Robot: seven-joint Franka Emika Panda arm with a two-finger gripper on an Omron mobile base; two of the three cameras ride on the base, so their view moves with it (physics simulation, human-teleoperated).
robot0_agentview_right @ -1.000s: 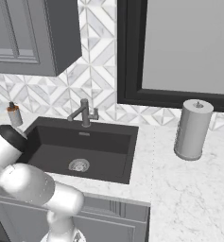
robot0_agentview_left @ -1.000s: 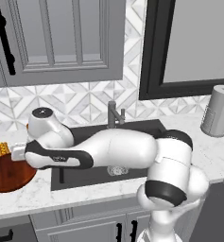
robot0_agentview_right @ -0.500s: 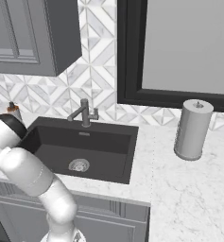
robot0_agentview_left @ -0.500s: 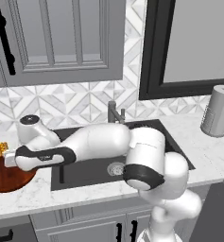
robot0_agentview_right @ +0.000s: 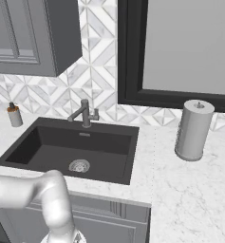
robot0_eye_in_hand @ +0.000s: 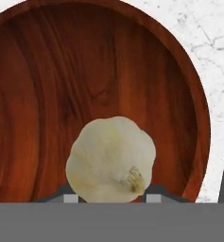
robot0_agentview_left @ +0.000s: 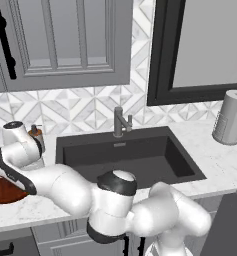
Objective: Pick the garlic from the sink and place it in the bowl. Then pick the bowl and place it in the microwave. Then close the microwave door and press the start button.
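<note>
At the far left of the left base view, part of the reddish-brown bowl [robot0_agentview_left: 2,190] is seen on the white marble tabletop [robot0_agentview_left: 225,160], and the white arm is stretched out over it. A small soap bottle [robot0_agentview_left: 36,134] is stood just behind the arm, near the wall. To the right of that, the dark sink [robot0_agentview_left: 125,157] is set into the tabletop, with the grey faucet [robot0_agentview_left: 120,121] at its back edge. A grey paper towel roll [robot0_agentview_left: 231,117] is stood upright far to the right.

In the right base view, the steel drain [robot0_agentview_right: 79,165] is seen in the bottom of the sink.

In the hand view, the inside of the bowl [robot0_eye_in_hand: 47,94] is looked into from above. The pale garlic [robot0_eye_in_hand: 111,159] is seen over the bowl's wooden floor, right between the two dark tips of the pincer [robot0_eye_in_hand: 111,198]. The tips are pressed against the garlic on both sides, so the pincer is clamped on it. It cannot be told whether the garlic is touching the bowl or is held just above it.
</note>
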